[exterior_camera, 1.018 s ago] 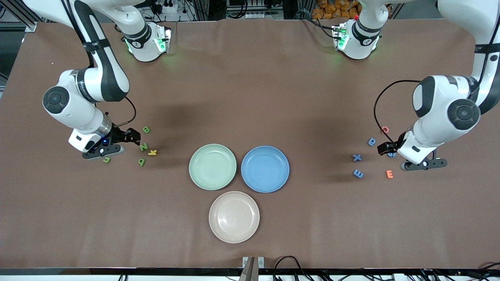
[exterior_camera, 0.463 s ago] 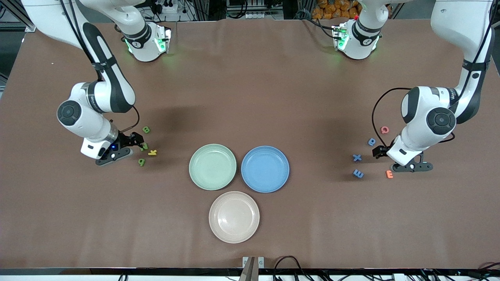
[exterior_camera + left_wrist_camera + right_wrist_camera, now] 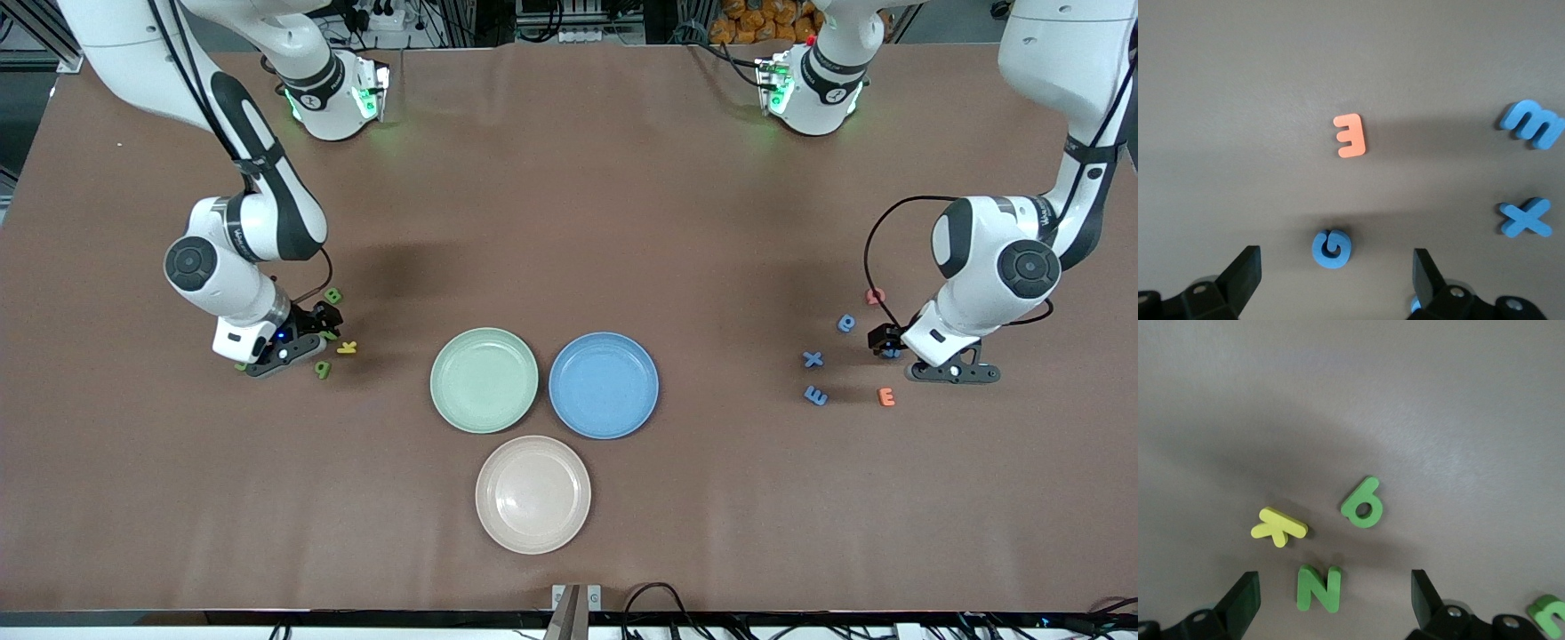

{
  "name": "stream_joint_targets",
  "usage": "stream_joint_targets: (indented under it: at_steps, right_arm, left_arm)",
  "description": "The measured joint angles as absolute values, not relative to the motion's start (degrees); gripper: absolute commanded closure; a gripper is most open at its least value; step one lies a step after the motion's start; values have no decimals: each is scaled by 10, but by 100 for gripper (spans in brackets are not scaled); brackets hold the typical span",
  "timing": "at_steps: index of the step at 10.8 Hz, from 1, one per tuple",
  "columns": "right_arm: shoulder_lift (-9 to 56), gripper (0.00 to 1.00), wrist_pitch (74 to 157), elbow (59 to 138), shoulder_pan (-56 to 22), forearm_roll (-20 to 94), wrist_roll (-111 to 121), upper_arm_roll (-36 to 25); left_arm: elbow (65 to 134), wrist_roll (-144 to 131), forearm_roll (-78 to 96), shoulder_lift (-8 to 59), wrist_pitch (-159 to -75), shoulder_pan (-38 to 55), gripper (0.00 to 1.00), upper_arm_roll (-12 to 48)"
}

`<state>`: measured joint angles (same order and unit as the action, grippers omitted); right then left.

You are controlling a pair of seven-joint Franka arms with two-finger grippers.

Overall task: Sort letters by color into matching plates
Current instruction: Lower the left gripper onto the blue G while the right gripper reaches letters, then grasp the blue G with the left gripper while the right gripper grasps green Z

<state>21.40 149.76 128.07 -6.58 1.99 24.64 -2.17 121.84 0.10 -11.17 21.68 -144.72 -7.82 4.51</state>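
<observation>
Two arms, both mine, hang low at either end of the brown table (image 3: 569,222), each gripper with its fingers spread wide and nothing between them.

My right gripper (image 3: 1331,603) is over the green cluster near the table edge at the right arm's end; its fingers (image 3: 1241,600) straddle the green N (image 3: 1318,588), which lies flat and untouched. Just beside the N lie the yellow K (image 3: 1279,527) and a green letter shaped like a 6 (image 3: 1363,503). From the front camera, the green B (image 3: 333,295) lies farther from that camera than the gripper, and a sliver of another green letter (image 3: 1548,613) shows at the edge of the right wrist view.

My left gripper (image 3: 1335,283) is over the blue cluster near the edge at the left arm's end, with the blue G (image 3: 1332,248) on the table between my fingers (image 3: 1425,277) and apart from them. The orange E (image 3: 1351,135) lies near it; the blue X (image 3: 1525,219) and the blue E (image 3: 1531,123) lie toward the table's middle. The blue P (image 3: 845,324) and a red letter (image 3: 875,296) lie farther from the front camera.

At the table's middle the mint green plate (image 3: 484,380) and the blue plate (image 3: 604,385) sit side by side, rims nearly touching, both holding nothing. The beige-pink plate (image 3: 532,494) lies nearer the front edge.
</observation>
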Motion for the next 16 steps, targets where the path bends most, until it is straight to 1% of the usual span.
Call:
stream_joint_targets:
  at_steps: [3, 7, 8, 9, 10, 11, 12, 13, 15, 16]
  right_arm:
    - [219, 0, 1513, 1296, -57, 2, 252, -9]
    - [220, 0, 1540, 1324, -55, -23, 253, -9]
    - [220, 8, 1546, 1327, -55, -26, 253, -9]
    - [220, 22, 1548, 1328, -55, -28, 253, -8]
    - [220, 27, 1548, 1328, -55, -32, 253, -8]
    - [220, 27, 1548, 1328, -55, -37, 253, -8]
    - [220, 27, 1548, 1328, -55, -40, 254, -8]
    - [220, 31, 1551, 1328, -55, -42, 254, -8]
    - [225, 39, 1563, 1331, -55, -46, 254, -7]
    - [229, 46, 1568, 1331, -55, -46, 254, -7]
  left_arm:
    - [1224, 1, -112, 248, -1478, -77, 0, 48]
    - [1223, 26, -112, 270, -1484, -87, 0, 48]
    - [1222, 35, -112, 274, -1485, -93, 0, 48]
    - [1222, 45, -112, 275, -1485, -99, 0, 48]
    - [1222, 53, -112, 277, -1485, -106, 0, 48]
    - [1222, 56, -112, 278, -1485, -111, 0, 48]
    - [1222, 57, -112, 280, -1485, -113, 42, 48]
    - [1222, 57, -112, 282, -1485, -113, 99, 48]
    - [1221, 57, -112, 283, -1485, -115, 100, 48]
    - [1219, 57, -112, 282, -1485, -117, 100, 49]
